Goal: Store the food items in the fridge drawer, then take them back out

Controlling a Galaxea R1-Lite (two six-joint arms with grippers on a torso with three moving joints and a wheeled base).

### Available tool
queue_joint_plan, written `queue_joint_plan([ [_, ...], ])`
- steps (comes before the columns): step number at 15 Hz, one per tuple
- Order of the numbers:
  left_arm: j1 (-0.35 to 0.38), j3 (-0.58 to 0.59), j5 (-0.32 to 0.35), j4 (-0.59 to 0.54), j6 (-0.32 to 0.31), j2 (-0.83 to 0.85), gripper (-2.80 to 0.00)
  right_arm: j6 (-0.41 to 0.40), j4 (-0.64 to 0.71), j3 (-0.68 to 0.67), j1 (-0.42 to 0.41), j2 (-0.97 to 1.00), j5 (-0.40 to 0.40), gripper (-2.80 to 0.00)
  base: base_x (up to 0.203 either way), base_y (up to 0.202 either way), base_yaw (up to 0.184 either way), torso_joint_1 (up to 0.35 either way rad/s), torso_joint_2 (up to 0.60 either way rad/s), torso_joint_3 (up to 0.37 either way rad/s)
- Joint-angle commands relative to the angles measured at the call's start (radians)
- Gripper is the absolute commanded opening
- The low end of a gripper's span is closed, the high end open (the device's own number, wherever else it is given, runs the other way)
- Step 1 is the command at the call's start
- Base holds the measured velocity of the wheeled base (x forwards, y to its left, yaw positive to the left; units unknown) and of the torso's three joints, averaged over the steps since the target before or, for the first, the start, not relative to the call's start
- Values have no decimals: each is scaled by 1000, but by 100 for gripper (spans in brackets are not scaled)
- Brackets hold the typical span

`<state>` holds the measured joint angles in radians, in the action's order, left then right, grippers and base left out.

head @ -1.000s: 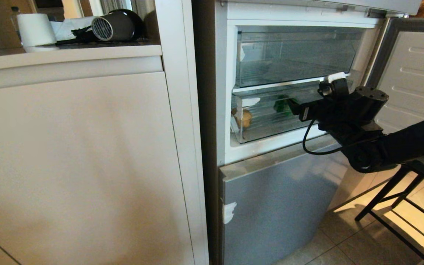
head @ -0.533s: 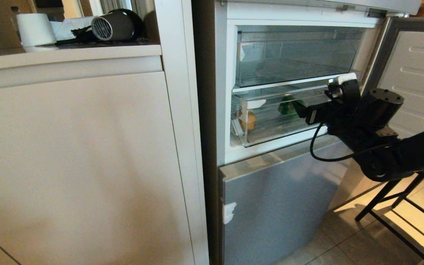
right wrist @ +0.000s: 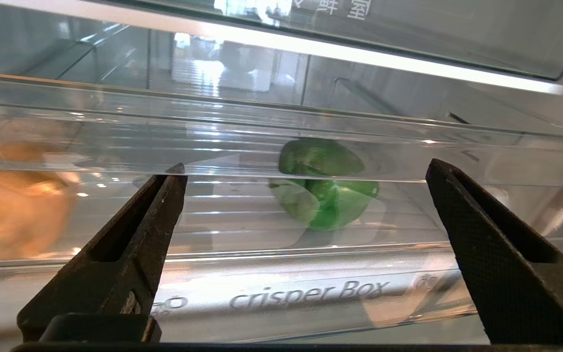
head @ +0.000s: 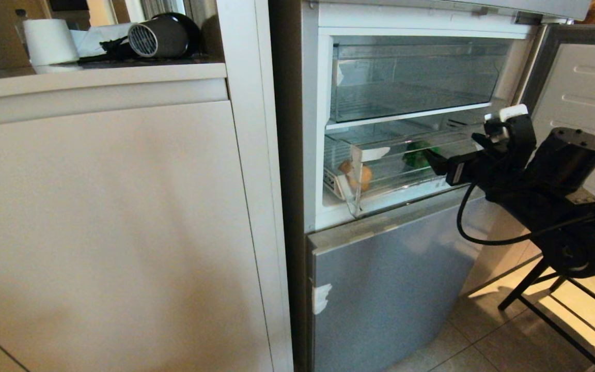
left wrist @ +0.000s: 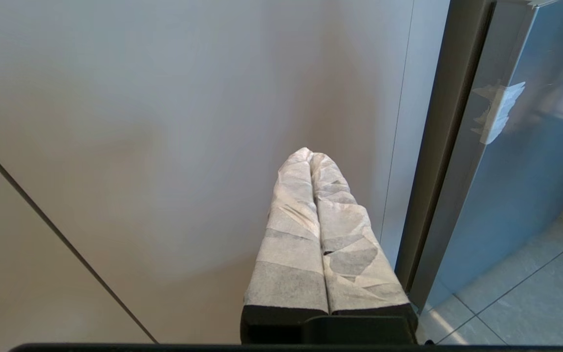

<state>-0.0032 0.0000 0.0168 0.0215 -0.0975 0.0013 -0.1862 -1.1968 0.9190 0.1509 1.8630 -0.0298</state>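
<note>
Right hand (right wrist: 306, 168) spread; pepper (right wrist: 323, 183) clearer (wrist view).

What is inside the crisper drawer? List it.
The drawer holds a green pepper and, further left, a potato. Glare on its clear front blurs the far corners.

Right arm: reaches in from the head view's four o'clock edge toward ten o'clock, forearm nearly level.
Right gripper (right wrist: 306, 168): jaws spread wide, holding nothing, black fingers (right wrist: 130, 244) pointing ahead.
Left gripper (left wrist: 311, 156): out of the head view; white-wrapped fingers (left wrist: 291, 234) pressed together, pointing twelve o'clock.
</note>
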Motion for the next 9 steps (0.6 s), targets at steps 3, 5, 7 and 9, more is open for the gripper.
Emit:
queue_joint_plan([
  [3,0,11,0,0,-1,0,-280,0,-7,-88,1,-109,-1,0,0,0,0,0,0,0],
  [5,0,11,0,0,-1,0,-280,-1,-7,-144,1,-154,-1,0,0,0,0,0,0,0],
  [7,0,11,0,0,-1,0,-280,-1,-6,-206,2,-202,-1,0,0,0,0,0,0,0],
  [9,0,11,0,1,-1,0,-280,-1,-6,-261,3,-244,-2,0,0,0,0,0,0,0],
])
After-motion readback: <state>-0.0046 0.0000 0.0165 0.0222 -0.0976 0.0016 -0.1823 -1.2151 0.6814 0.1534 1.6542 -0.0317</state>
